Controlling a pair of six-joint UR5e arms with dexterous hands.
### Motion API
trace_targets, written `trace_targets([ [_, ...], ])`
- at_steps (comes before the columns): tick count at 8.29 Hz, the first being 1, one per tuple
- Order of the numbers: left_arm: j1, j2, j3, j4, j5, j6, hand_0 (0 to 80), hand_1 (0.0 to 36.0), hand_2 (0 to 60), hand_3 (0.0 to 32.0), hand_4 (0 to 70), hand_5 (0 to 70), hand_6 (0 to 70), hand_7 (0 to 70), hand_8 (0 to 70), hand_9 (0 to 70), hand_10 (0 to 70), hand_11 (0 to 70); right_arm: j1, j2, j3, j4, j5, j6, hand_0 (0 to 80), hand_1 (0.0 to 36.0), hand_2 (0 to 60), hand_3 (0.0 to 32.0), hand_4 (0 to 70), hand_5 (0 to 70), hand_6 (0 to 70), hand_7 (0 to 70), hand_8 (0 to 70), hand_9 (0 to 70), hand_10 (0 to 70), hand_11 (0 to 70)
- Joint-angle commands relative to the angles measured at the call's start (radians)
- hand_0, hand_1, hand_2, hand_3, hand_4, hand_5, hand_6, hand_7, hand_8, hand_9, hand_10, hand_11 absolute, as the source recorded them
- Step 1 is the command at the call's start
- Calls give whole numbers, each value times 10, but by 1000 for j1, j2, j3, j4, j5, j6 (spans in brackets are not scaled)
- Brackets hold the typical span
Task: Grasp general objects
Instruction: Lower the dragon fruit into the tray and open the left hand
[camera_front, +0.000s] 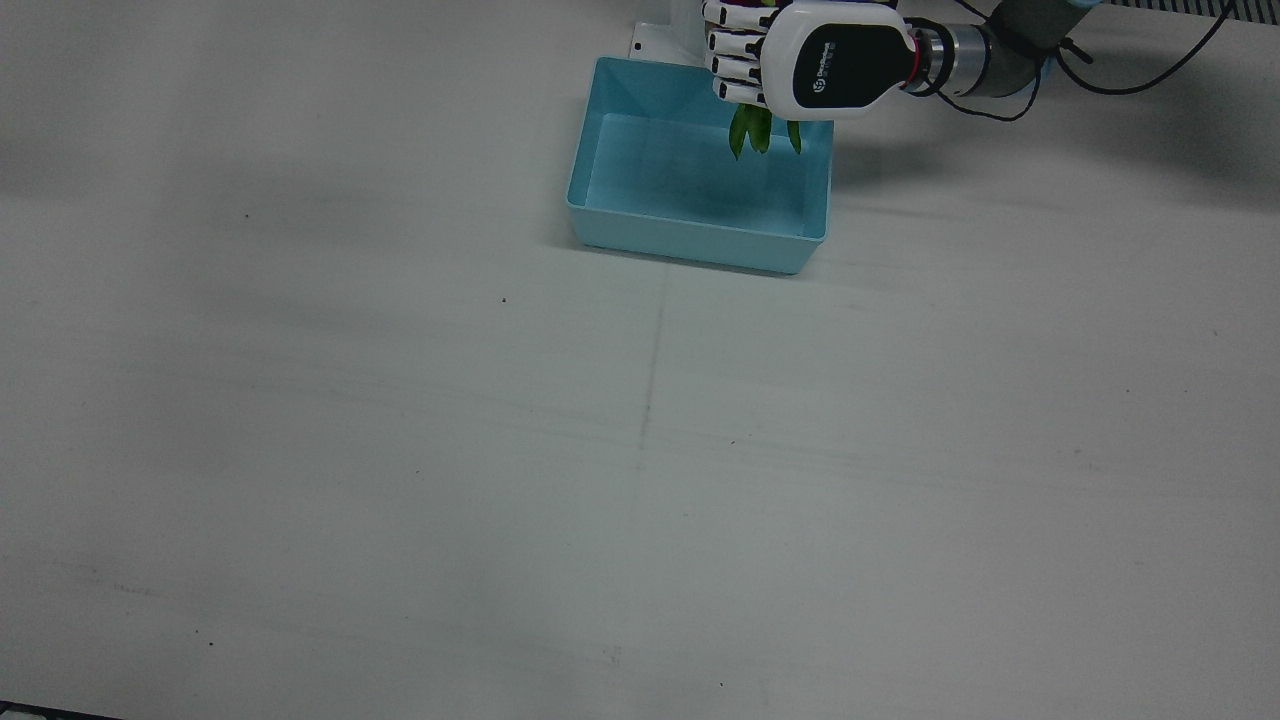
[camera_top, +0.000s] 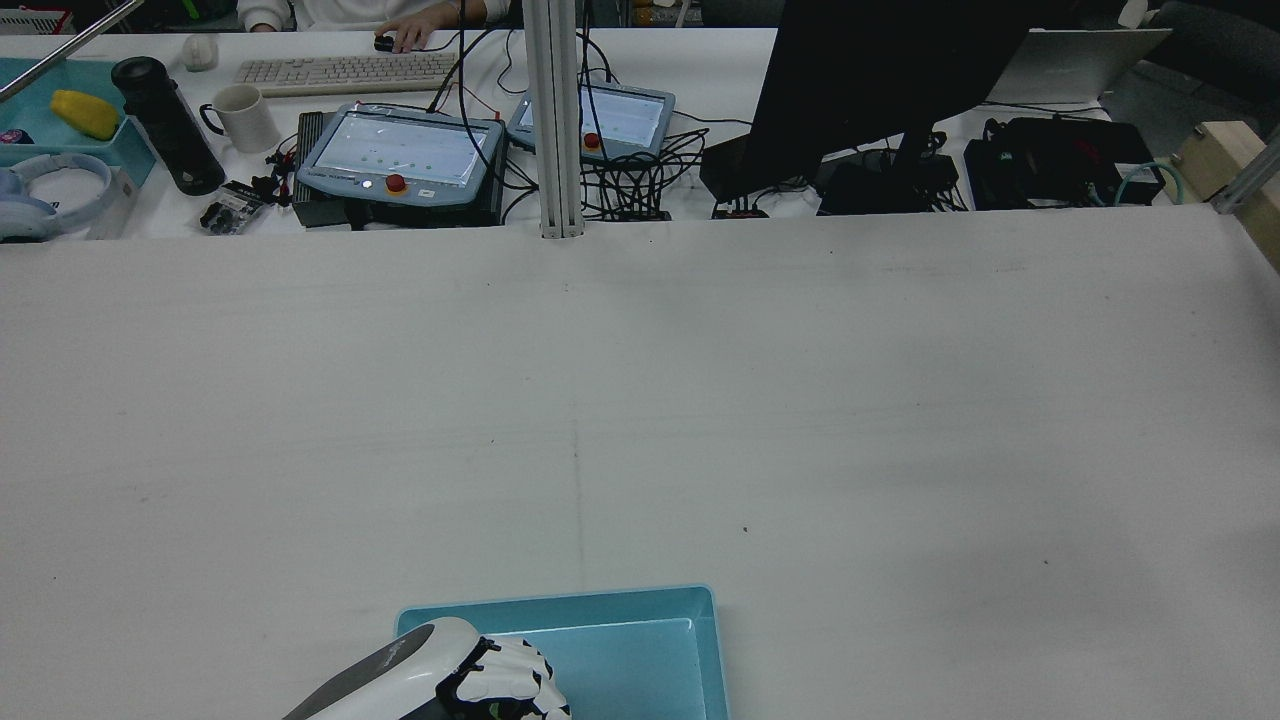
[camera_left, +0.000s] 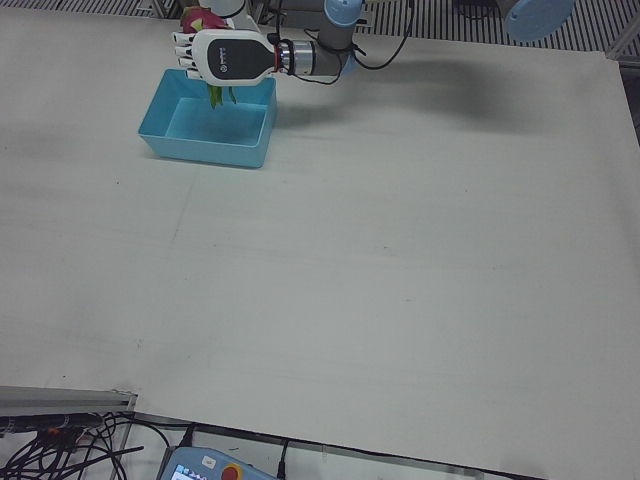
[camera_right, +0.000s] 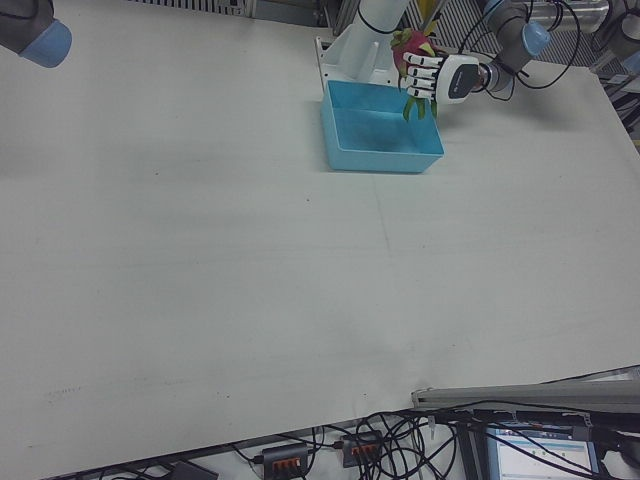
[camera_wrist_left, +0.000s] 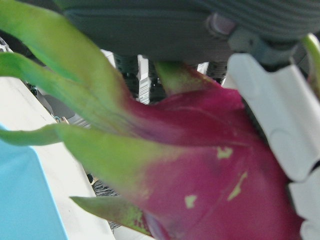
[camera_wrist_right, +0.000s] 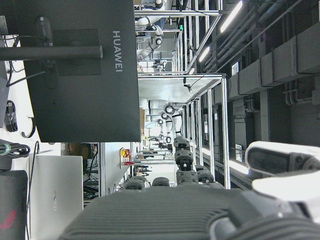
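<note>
White and black, the left hand hangs turned on its side over the far corner of the pale blue bin, reached out sideways from its grey forearm, which runs off toward the view's right in the front view. Its fingers are curled around a dragon fruit, and the fruit is held clear above the bin, not resting in it. From the front only the green leaf tips show, drooping below the fingers toward the bin's inner floor; the right-front view shows the magenta body bulging above the knuckles. The left hand's own camera is filled with that magenta skin and its long green scales, with white finger segments pressed against it at the view's right. The bin sits on the white counter just before the arm's pedestal, and its visible floor holds nothing. The rear view cuts off the hand and the bin's near part at the bottom edge. Of the right hand, only blurred dark and white finger parts show in its own camera, held against nothing; how far they are spread I cannot tell.
</note>
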Motion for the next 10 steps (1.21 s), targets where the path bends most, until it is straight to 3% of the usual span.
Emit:
trace_targets([
  [1, 19, -18, -7, 25, -7, -1, 583, 360, 600, 0, 213, 700, 544, 700, 371, 528, 533, 700, 0, -1, 0, 0, -1, 0, 0, 0, 0, 0, 0, 0, 0, 0, 0, 0, 0, 0],
  [3, 35, -18, -4, 16, -33, -4, 603, 360, 600, 0, 199, 700, 498, 700, 338, 496, 515, 700, 0, -1, 0, 0, -1, 0, 0, 0, 0, 0, 0, 0, 0, 0, 0, 0, 0, 0],
  [5, 52, -17, -2, 17, -35, 2, 574, 360, 600, 0, 190, 700, 447, 700, 298, 457, 471, 689, 0, -1, 0, 0, -1, 0, 0, 0, 0, 0, 0, 0, 0, 0, 0, 0, 0, 0],
  [6, 52, -17, -2, 23, -22, 8, 581, 337, 600, 0, 179, 700, 396, 700, 245, 397, 377, 555, 0, -1, 0, 0, -1, 1, 0, 0, 0, 0, 0, 0, 0, 0, 0, 0, 0, 0],
  [7, 52, -12, -1, 23, -19, 8, 569, 222, 246, 0, 157, 700, 318, 685, 147, 254, 303, 456, 0, -1, 0, 0, -1, 1, 0, 0, 0, 0, 0, 0, 0, 0, 0, 0, 0, 0],
  [8, 54, -12, -1, 20, -19, 11, 556, 179, 107, 0, 149, 700, 310, 677, 144, 250, 302, 453, 0, -1, 0, 0, -1, 0, 0, 0, 0, 0, 0, 0, 0, 0, 0, 0, 0, 0],
  [9, 54, -12, -2, 17, -19, 16, 551, 158, 55, 0, 155, 700, 329, 700, 164, 278, 310, 462, 0, -1, 2, 0, -1, 0, 0, 0, 0, 0, 0, 0, 0, 0, 0, 0, 0, 0],
  [10, 54, -12, -2, 17, -19, 16, 534, 126, 0, 0, 150, 700, 319, 697, 148, 254, 286, 428, 0, -1, 0, 0, -1, 1, 0, 0, 0, 0, 0, 0, 0, 0, 0, 0, 0, 0],
])
